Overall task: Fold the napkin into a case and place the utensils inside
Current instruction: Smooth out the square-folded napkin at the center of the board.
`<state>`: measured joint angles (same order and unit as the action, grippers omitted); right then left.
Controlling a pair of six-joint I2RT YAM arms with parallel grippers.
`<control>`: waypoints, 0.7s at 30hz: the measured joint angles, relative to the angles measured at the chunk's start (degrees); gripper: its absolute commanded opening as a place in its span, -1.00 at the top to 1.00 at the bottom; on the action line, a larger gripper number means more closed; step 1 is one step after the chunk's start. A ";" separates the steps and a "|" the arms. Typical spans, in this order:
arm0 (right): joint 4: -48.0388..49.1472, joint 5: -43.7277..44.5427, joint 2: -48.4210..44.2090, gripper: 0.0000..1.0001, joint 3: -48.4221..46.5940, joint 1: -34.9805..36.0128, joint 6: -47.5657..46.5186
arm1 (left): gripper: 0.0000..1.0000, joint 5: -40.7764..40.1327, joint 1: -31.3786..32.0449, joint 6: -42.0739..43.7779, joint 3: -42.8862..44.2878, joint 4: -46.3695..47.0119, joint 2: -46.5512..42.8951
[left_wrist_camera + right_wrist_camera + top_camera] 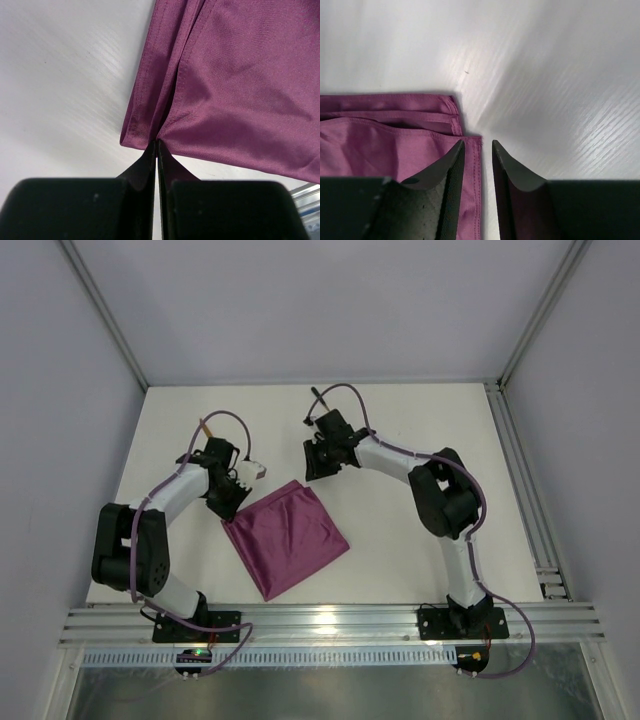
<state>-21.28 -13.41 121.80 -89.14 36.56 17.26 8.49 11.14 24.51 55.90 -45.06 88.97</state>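
Top external view shows the napkin point(287, 537) folded into a rough square on the white surface point(430, 430). It is turned like a diamond and lies between the two arms, nearer the left arm point(172, 492) than the right arm point(440, 495). The left jaws are down at the napkin's left corner, and the right jaws hang close to its far corner. From the left wrist, the left jaws are pressed together with the napkin point(240, 90) pinched between their tips. Its hemmed edge bunches into creases that run toward the pinch, and a doubled fold of cloth lies to one side over the surface point(60, 75). From the right wrist, the right jaws stand spread with a clear gap, gripping nothing. One finger point(445, 175) sits over the corner of the napkin point(390, 150) and the other finger point(515, 172) over bare surface point(550, 75). The napkin's stitched side edge runs just inside the gap. At least two layers show there, the lower one's hemmed corner reaching out past the upper one on the far side. Whether the right jaws touch the cloth I cannot tell.
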 measured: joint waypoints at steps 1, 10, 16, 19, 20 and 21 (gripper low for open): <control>-0.22 0.31 0.11 0.33 -0.96 -0.02 -0.52 | 1.00 0.00 -0.02 0.00 0.00 -0.02 0.02; -0.26 -0.55 5.88 0.24 -10.32 0.92 -3.10 | 1.00 -0.20 -0.02 0.00 0.00 -0.04 0.02; -1.25 -2.19 9.77 0.24 -13.18 1.97 -3.65 | 1.00 -0.42 -0.02 0.00 0.00 -0.09 0.02; -1.49 -2.49 9.97 0.33 -13.22 2.01 -3.69 | 1.00 -0.42 -0.02 0.00 0.00 -0.09 0.02; -1.55 -2.51 9.97 0.34 -13.22 2.01 -3.65 | 1.00 -0.42 -0.02 0.00 0.00 -0.09 0.02; -1.57 -2.49 9.99 0.35 -13.22 2.01 -3.65 | 1.00 -0.46 -0.02 0.00 0.00 -0.09 0.02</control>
<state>-22.85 -15.90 131.79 -102.37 38.57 13.61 8.03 11.11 24.51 55.90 -45.15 88.99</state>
